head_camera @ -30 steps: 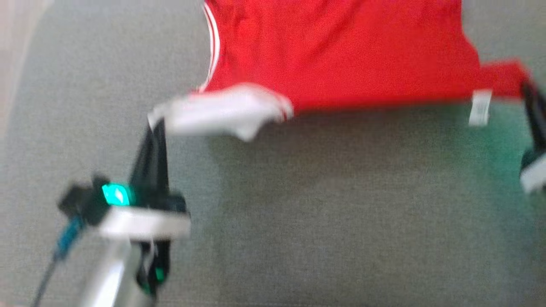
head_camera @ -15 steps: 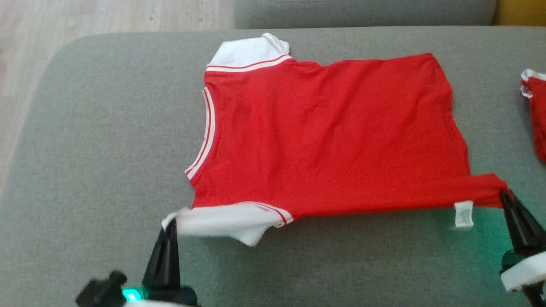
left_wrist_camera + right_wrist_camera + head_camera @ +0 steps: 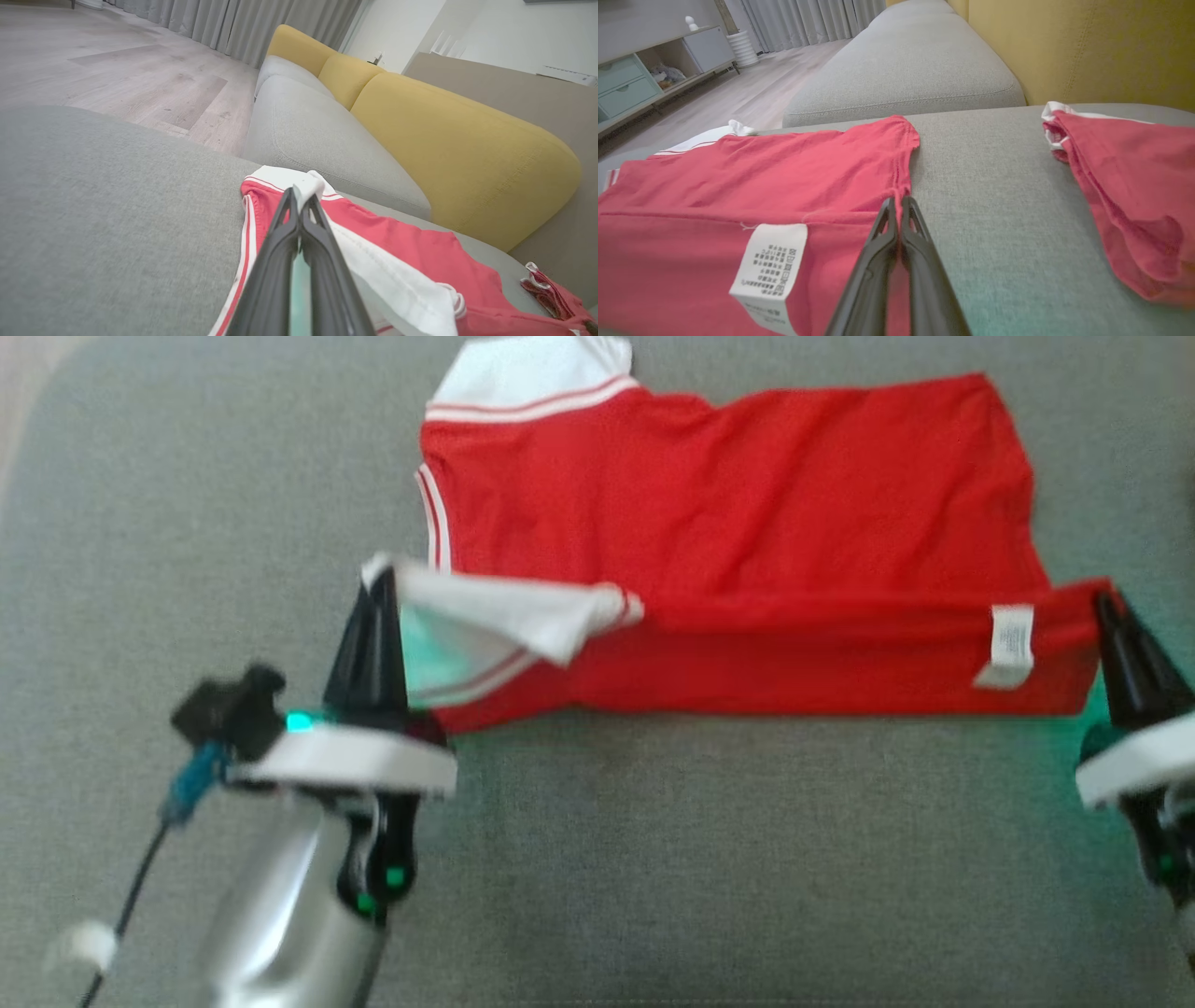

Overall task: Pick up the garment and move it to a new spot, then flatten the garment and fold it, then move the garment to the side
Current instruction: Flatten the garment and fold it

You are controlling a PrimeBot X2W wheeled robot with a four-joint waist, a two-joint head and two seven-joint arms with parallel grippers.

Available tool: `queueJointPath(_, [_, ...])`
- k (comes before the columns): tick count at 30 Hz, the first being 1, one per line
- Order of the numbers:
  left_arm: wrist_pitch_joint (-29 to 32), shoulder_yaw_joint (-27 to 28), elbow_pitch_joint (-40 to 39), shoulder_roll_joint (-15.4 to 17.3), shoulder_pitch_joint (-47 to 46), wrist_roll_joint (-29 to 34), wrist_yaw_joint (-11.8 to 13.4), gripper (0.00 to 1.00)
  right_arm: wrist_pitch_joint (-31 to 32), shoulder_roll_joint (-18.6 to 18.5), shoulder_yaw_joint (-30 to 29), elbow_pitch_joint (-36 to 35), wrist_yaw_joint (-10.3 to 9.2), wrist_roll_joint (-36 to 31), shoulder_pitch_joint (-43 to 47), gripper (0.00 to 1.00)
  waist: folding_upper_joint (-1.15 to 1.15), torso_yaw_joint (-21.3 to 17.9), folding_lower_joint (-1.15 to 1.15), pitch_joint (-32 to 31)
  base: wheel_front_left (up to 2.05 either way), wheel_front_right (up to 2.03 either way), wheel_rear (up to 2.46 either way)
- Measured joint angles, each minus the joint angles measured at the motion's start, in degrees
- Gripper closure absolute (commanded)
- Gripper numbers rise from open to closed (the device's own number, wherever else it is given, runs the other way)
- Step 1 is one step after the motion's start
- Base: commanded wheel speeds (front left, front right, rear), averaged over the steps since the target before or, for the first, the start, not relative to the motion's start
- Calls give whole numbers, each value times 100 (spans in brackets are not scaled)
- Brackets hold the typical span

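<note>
head view: the garment, a soft, light red tee, is spread on the grey cushion, with its near edge raised off the cushion. the left gripper is pinched on the white sleeve, the right gripper on the hem corner. corners are judged the best holds, since the cloth sags.
left wrist view: jaws are closed on sleeve cloth, held low over the cushion.
right wrist view: jaws are closed on the hem beside the label.

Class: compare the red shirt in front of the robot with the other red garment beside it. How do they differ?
The shirt lies spread out, its near edge lifted; the other garment sits gathered in folds. The left gripper and right gripper pinch the shirt; nothing touches the other garment. Both are red with white trim.
</note>
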Motion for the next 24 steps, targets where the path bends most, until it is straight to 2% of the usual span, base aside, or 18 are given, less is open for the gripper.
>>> queueJointPath(8, [-166,-24,795,-46,-1097,220,-81,100,-157,53,412,624,0,-118,-1177,100,0,-71,1,528,0,0,0])
queueJointPath(9, [-181,-27,877,-47,-1156,259,-80,45,-158,57,491,700,0,-116,-1273,85,0,-82,1,575,0,0,0])
queueJointPath(10, [-194,-29,955,-49,-1198,276,-78,45,-160,65,553,779,0,-116,-1346,85,0,-91,1,612,0,0,0])
queueJointPath(11, [-220,-30,1025,-49,-1214,320,-73,0,-164,74,598,853,0,-115,-1395,45,0,-96,1,639,0,0,0])
queueJointPath(12, [-261,-32,1076,-53,-1213,349,-75,0,-204,79,643,949,0,-113,-1436,0,0,-96,0,655,0,0,0])
queueJointPath(16, [-383,-199,1163,10,-1204,658,-54,0,-263,113,677,1146,0,-109,-1453,0,0,-72,-1,605,0,0,0])
queueJointPath(24, [-458,-456,1216,174,-691,1129,242,0,-278,269,443,1001,0,-118,-1216,0,0,-47,-2,347,0,0,0])
